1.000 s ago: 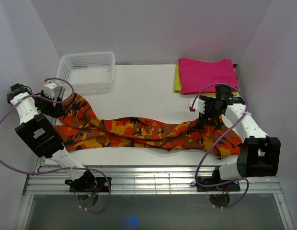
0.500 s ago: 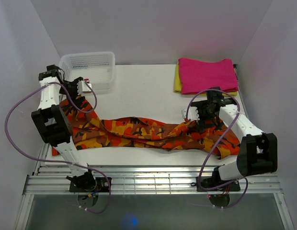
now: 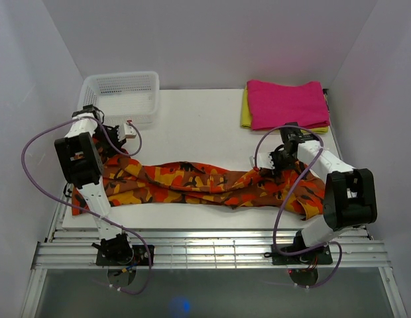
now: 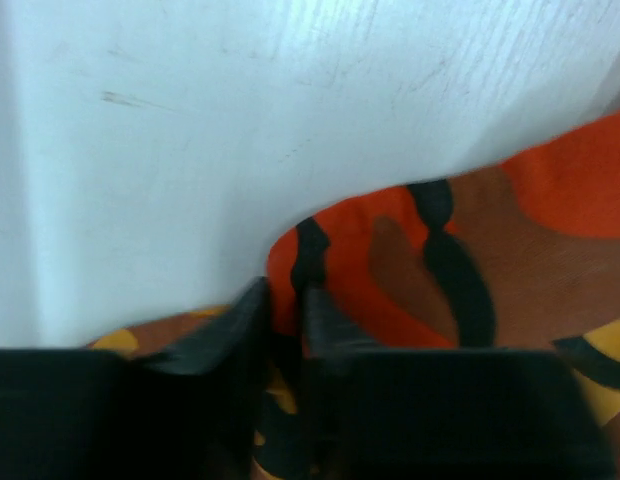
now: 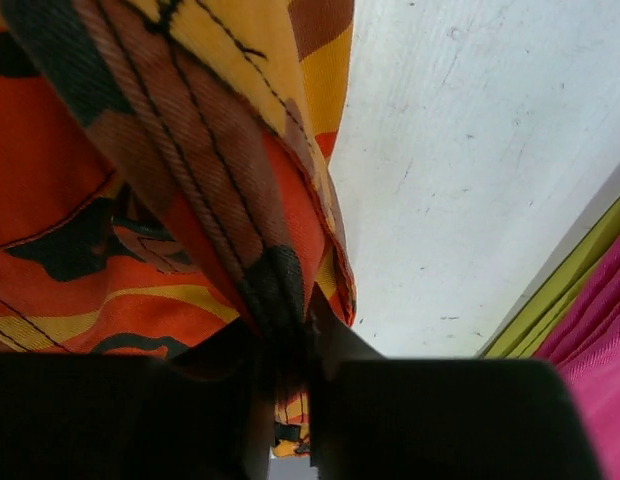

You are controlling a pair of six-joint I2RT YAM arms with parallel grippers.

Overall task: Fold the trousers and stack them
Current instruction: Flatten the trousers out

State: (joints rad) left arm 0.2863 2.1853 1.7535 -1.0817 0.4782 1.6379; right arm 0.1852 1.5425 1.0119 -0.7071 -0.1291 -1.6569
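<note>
The camouflage trousers lie stretched left to right across the white table, rumpled along the middle. My left gripper is at their upper left edge. In the left wrist view its jaws are shut on the orange hem of the trousers. My right gripper sits on the bunched cloth at the right part. In the right wrist view it is shut on a stitched fold of the trousers, which rises from between the fingers.
A white mesh basket stands at the back left, close to the left arm. A folded magenta cloth lies on a yellow cloth at the back right, also showing as yellow cloth and magenta cloth. Grey walls enclose the table.
The left arm swung in from the far left onto the trousers' upper left edge. Both grippers, open before, have closed on the cloth. The right gripper shifted slightly left and down.
</note>
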